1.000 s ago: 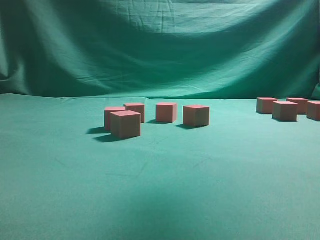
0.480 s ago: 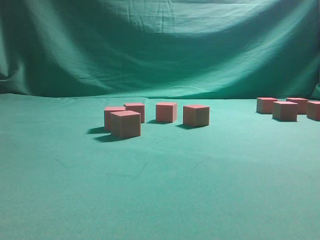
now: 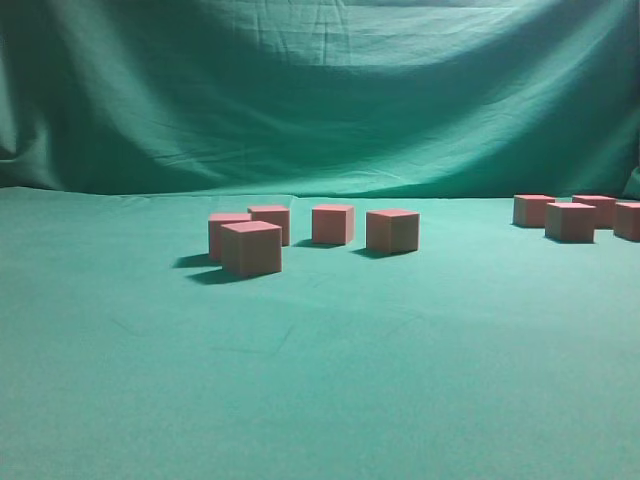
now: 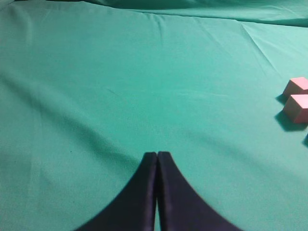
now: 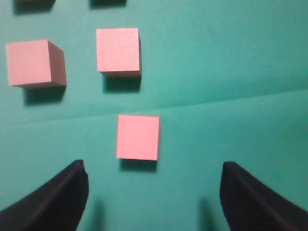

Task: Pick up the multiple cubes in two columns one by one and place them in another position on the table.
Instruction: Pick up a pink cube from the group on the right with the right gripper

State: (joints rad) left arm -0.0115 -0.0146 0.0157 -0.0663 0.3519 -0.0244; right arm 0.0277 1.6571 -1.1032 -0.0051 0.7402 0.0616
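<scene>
Two fingers of my right gripper (image 5: 151,202) spread wide above one cube (image 5: 138,136), straddling it to drop down; left gripper (image 4: 157,159) pinched closed over bare table (image 4: 120,72).

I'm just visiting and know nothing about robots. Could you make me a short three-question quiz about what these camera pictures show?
1. True or false: in the left wrist view, the left gripper has its two black fingers pressed together with nothing between them.
2. In the right wrist view, how many whole cubes show above the right gripper? A) one B) three C) six
3. Fill in: in the exterior view, the cubes sit in two groups on the table, one near the middle and one at the far ____ edge.

Key
1. True.
2. B: the nearest cube, plus two farther ones.
3. Right; the middle group begins at the front cube, and the other group is at the right.
</scene>
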